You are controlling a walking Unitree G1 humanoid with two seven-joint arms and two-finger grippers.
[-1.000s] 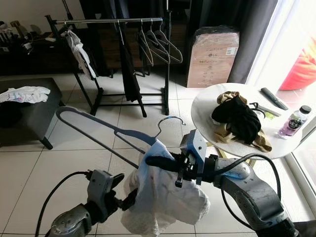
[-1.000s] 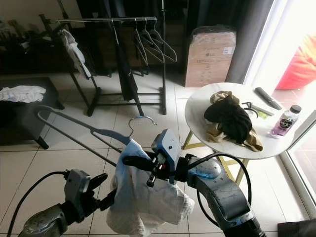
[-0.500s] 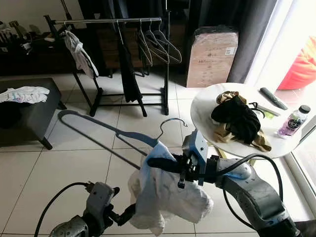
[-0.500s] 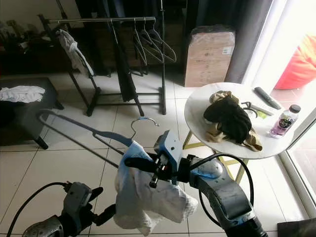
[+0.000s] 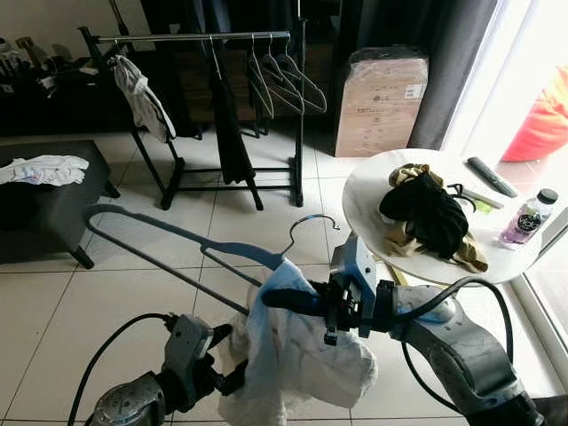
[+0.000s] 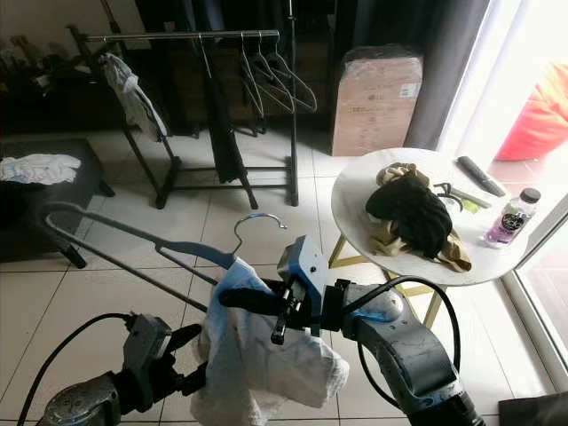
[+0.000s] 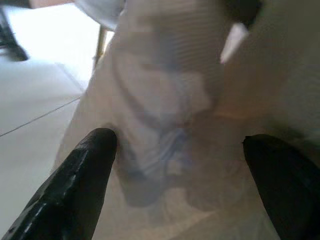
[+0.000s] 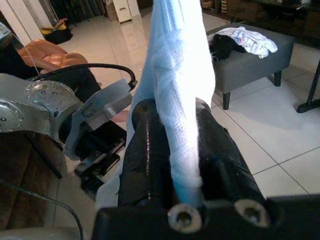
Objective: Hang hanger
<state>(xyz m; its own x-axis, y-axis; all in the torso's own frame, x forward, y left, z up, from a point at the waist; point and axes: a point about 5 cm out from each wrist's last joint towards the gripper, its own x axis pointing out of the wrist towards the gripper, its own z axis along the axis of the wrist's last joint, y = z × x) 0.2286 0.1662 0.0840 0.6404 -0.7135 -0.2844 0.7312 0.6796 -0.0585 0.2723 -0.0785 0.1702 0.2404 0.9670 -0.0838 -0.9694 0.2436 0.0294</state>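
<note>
The right gripper (image 5: 277, 298) was clenched on the blue hanger (image 5: 177, 235) through a white garment (image 5: 297, 355) draped on it, near centre; the left gripper (image 7: 175, 185) stood spread against the cloth; the hanger looked light and stiff, the garment soft, likely to slip.

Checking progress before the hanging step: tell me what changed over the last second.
The blue hanger swung: its long end dropped lower and further to the robot's left. The left end effector dipped, then rose back against the white garment, fingers open. The right end effector stayed clamped on garment and hanger. The clothes rack and round table are unchanged.
</note>
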